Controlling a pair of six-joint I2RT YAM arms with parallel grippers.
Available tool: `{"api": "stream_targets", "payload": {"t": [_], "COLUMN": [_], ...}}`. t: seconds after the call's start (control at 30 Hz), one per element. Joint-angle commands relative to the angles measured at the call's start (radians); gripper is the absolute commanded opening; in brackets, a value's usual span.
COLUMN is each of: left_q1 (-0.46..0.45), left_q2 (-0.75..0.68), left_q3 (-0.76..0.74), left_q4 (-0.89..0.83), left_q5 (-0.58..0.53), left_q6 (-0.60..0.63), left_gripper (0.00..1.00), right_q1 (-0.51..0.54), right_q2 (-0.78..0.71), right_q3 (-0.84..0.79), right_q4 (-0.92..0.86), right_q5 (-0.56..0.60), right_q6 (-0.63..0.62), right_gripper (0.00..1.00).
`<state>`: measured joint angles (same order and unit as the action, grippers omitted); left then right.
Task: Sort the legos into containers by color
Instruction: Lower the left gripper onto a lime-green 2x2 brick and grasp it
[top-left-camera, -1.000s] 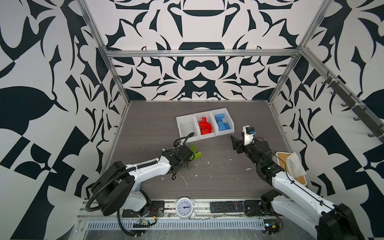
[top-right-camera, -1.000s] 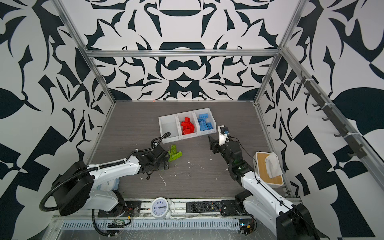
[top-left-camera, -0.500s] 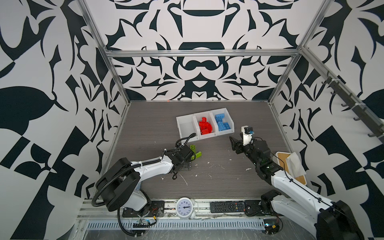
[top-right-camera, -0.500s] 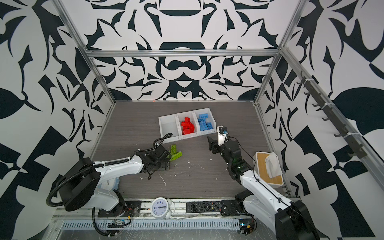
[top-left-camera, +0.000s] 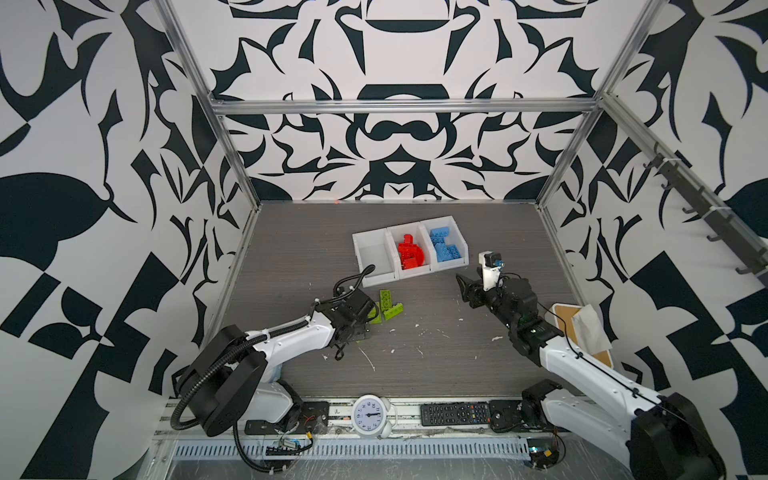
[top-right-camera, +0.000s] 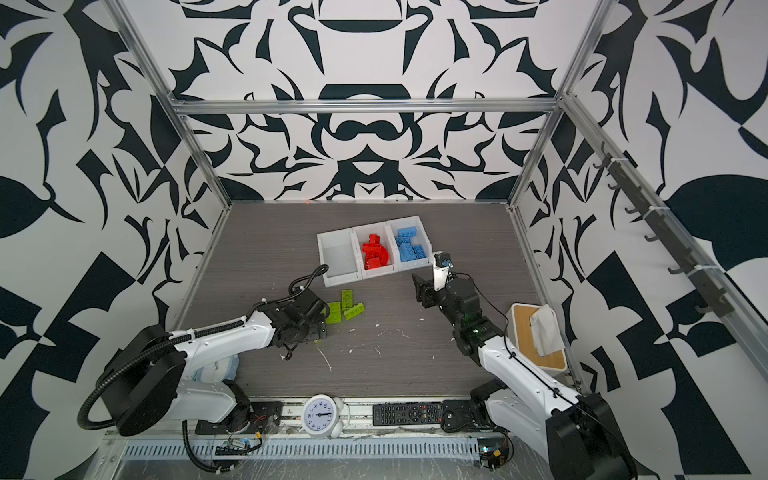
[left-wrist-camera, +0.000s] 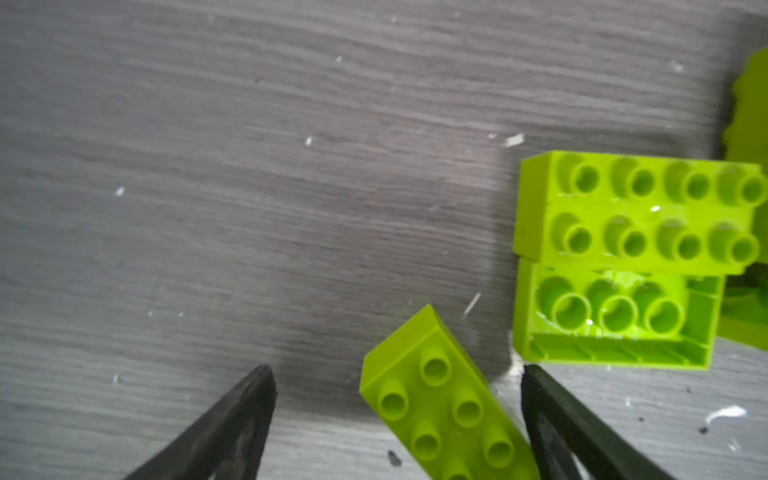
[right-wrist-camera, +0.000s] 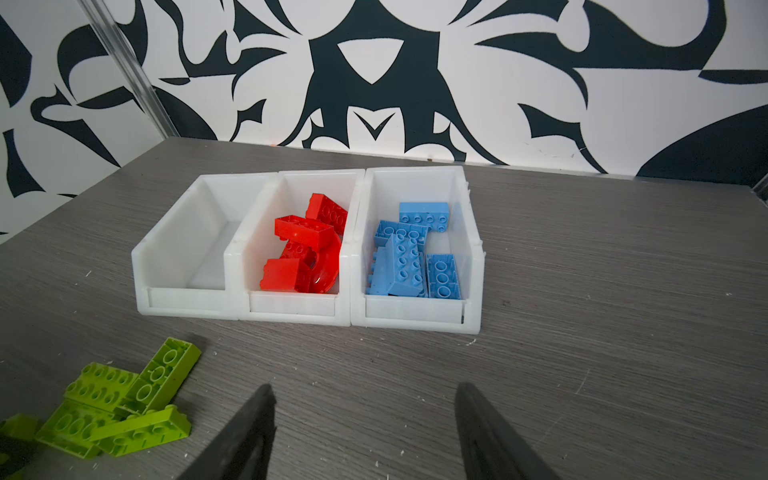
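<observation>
Before bins (right-wrist-camera: 299, 309): L gripper (left-wrist-camera: 395, 372), jaws wide, straddles green brick (left-wrist-camera: 440, 399), likely pick for empty bin (right-wrist-camera: 139, 266); R gripper (right-wrist-camera: 365, 390), half-open, empty, waits, reds (right-wrist-camera: 299, 249), blues (right-wrist-camera: 399, 266) binned.

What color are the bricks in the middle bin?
Red. The bricks in the middle bin show best in the right wrist view.
</observation>
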<state>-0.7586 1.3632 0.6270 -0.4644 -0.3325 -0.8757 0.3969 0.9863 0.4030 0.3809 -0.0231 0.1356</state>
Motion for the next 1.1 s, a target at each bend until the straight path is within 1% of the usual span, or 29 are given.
{"api": "stream_targets", "payload": {"t": [0.0,0.07,0.23,0.37,0.6,0.77,0.93,1.07], "left_q1": [0.002,0.002,0.002,0.002,0.001,0.002,0.001,0.001], "left_q2": [-0.005,-0.001,-0.008,0.027,0.107,0.101,0.08,0.083], "left_q3": [-0.011,-0.01,-0.029,0.013,0.075,0.086,0.097,0.105], "left_q4": [-0.036,-0.058,-0.025,-0.029,-0.044,-0.049,-0.066,-0.072], "left_q5": [0.043,0.05,0.049,0.029,0.039,0.032,0.019,0.013], "left_q6": [-0.04,-0.04,-0.039,-0.012,0.037,0.054,0.077,0.09], "left_gripper": [0.94,0.94,0.92,0.86,0.64,0.57,0.42,0.38], "right_q1": [0.002,0.002,0.002,0.002,0.001,0.002,0.002,0.002], "right_q2": [0.006,0.006,0.016,0.024,0.025,0.031,0.034,0.035], "right_q3": [0.048,0.051,0.054,0.061,0.062,0.064,0.066,0.067], "right_q4": [0.012,0.005,0.009,0.004,0.0,0.004,0.002,0.003], "right_q5": [-0.021,-0.021,-0.033,-0.046,-0.05,-0.058,-0.061,-0.065], "right_q6": [0.013,0.014,0.015,0.015,0.017,0.021,0.024,0.024], "right_gripper": [0.7,0.7,0.7,0.7,0.7,0.7,0.7,0.7]}}
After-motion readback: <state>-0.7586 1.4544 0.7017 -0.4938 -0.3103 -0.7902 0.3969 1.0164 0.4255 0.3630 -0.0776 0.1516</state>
